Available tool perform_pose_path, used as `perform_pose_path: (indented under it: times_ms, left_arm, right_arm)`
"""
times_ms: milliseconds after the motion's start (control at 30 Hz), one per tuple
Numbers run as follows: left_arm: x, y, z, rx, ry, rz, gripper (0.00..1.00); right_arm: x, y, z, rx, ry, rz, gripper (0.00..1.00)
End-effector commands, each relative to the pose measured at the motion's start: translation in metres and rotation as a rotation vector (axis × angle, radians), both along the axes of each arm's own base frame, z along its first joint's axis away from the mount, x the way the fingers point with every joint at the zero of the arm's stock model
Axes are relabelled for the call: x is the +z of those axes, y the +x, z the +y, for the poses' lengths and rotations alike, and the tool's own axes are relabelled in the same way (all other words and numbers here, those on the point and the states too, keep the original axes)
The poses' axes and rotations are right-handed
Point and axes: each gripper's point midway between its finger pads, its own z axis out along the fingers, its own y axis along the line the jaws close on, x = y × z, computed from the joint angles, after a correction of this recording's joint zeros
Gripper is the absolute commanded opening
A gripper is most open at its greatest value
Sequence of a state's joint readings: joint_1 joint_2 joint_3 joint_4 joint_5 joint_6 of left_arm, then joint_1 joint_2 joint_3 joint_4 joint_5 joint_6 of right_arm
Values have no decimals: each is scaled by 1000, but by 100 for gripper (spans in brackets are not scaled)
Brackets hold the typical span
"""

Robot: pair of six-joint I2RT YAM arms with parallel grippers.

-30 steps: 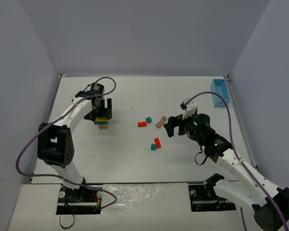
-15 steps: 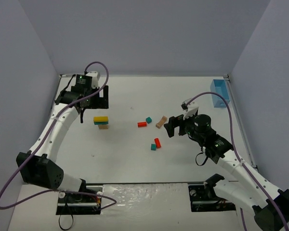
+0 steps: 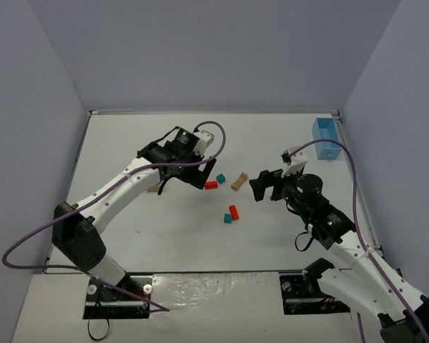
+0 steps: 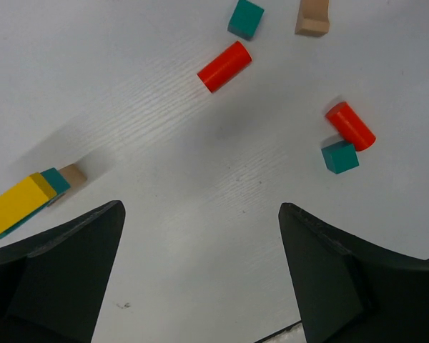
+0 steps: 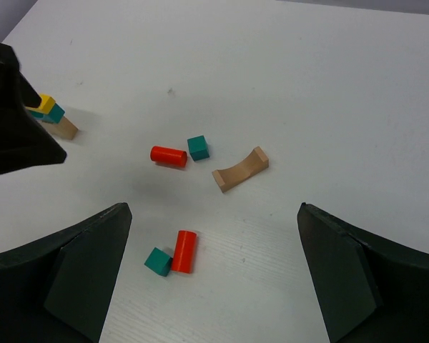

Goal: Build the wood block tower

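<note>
White table (image 3: 164,239): two red cylinders (image 3: 211,184), two teal cubes (image 3: 220,178), one tan arch (image 3: 239,181), one tower (image 4: 14,204); left tool (image 4: 199,207), right tool (image 5: 214,207) spread, empty.

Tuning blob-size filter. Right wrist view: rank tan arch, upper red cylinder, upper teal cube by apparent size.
1. tan arch
2. upper red cylinder
3. upper teal cube
Similar distance from the camera, so the order seems reliable.

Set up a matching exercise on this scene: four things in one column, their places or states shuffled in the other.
1. yellow block
2. tan arch
3. light-blue bin
4. left tool

A. open, holding nothing
B. far right corner
C. on top of the started tower
D. lying loose, unstacked

Pairs: 1-C, 2-D, 3-B, 4-A.
</note>
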State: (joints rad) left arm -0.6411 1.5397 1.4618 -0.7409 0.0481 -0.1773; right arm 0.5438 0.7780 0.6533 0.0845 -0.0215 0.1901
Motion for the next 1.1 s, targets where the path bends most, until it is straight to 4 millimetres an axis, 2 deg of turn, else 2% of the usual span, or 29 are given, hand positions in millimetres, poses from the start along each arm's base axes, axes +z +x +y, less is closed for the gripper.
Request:
perform_pose_path:
  times_ms: [0,133,167,200,300,367,467,733,800,1067]
  left_arm:
    - [10,24,-36,-57,-16,-58,84]
    - [-13,43,-60,-96,5,-17,83]
    - [-28,47,-66,-103,22,7,83]
    - [-33,51,-72,-112,28,13,83]
    - [-38,62,-85,-131,32,9,82]
    - [-59,70,-93,-140,53,37,80]
    - [-70,80,-101,-145,60,42,77]
    - [-95,90,-114,-162,70,74,72]
    - [-97,93,-115,-163,75,68,70]
    - [-108,99,-116,-156,93,73,56]
  right_arm:
    - [21,7,-10,-77,49,-55,100]
    - [19,4,-9,-71,56,-45,100]
    - [19,4,-9,-70,60,-45,100]
    - [18,3,-9,-67,59,-42,100]
    - [17,2,-8,-59,58,-37,100]
    - [17,1,-8,-56,58,-34,100]
    - [18,1,-6,-46,59,-32,100]
    - [20,-1,-7,-41,43,-37,100]
    - [19,-1,-8,-41,41,-36,100]
    - [15,-1,-8,-41,29,-25,100]
